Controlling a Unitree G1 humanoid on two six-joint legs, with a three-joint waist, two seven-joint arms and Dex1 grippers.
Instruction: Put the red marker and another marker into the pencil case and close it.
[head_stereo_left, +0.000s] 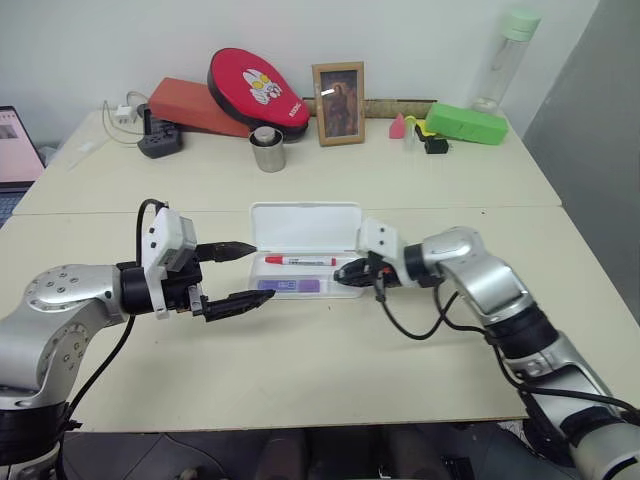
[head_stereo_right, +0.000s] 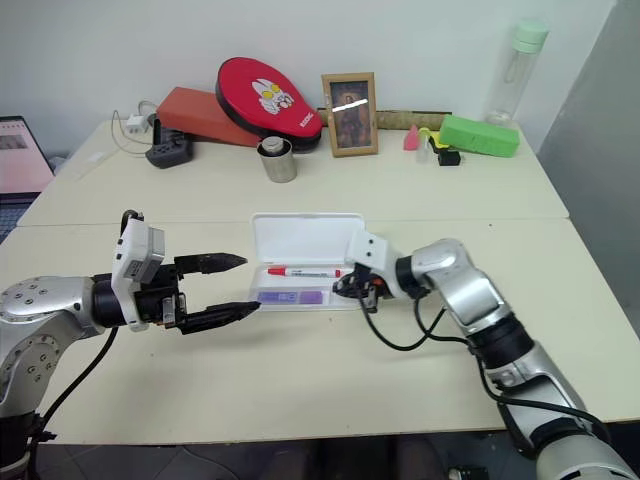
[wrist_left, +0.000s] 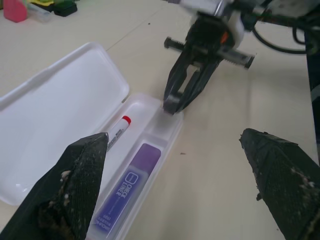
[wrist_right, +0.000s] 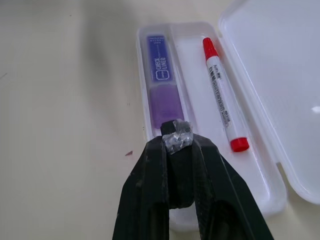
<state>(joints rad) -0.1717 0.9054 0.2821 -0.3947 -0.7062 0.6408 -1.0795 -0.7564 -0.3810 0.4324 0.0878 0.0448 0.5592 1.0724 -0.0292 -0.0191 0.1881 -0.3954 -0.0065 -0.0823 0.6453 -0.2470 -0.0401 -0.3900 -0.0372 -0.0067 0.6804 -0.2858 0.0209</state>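
From my seat, the left gripper (head_stereo_left: 247, 271) hangs just off the left end of the pencil case (head_stereo_left: 306, 222), its jaws spread wide and holding nothing. The case lies flat on the bench (head_stereo_left: 300, 350) with its lid thrown back. Inside, the red marker (head_stereo_left: 300, 261) lies in the back slot and the purple marker (head_stereo_left: 290, 286) in the front slot, so I judge only the closing is left.

The right gripper (head_stereo_left: 343, 271) sits at the case's right end, jaws pressed together on nothing that I can make out, its tip over the end of the tray right by the purple marker.

My worries: those shut jaws sit so close to the tray that a careless sweep could drag the light case across the bench or nudge the purple marker out of its slot. If the lid comes down while that tip is over the tray, it will catch on it. A lid pushed from one end only might twist and not latch.

Count: one case, one red marker, one purple marker, two grippers.
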